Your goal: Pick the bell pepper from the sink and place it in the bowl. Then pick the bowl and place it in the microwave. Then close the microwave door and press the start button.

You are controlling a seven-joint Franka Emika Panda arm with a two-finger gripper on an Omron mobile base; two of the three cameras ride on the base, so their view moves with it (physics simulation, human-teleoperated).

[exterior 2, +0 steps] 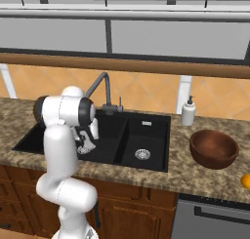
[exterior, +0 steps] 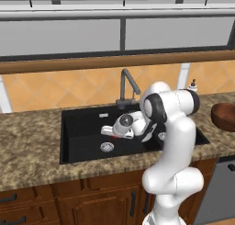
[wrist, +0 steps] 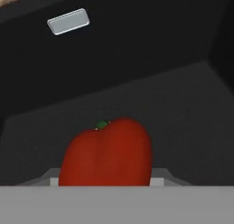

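Observation:
The bright red bell pepper (wrist: 107, 152) with a green stem fills the space between my fingers in the hand view. It is a small red spot (exterior: 114, 137) low in the large basin of the black sink (exterior: 82, 125). My gripper (exterior: 111, 133) reaches down into that basin (exterior 2: 29, 135) and its jaws press the pepper's sides. The gripper (exterior 2: 86, 147) is partly hidden by the arm in the right base view. The dark reddish-brown bowl (exterior 2: 214, 148) stands empty on the counter right of the sink, at the right edge (exterior: 225, 115). The microwave is out of view.
A grey arched faucet (exterior: 128, 84) rises behind the sink. A steel drain (exterior: 107, 147) lies near the gripper and another (exterior 2: 142, 154) in the small basin. A white soap dispenser (exterior 2: 188, 111) stands behind the bowl. An orange thing (exterior 2: 245, 181) sits at the counter's right edge.

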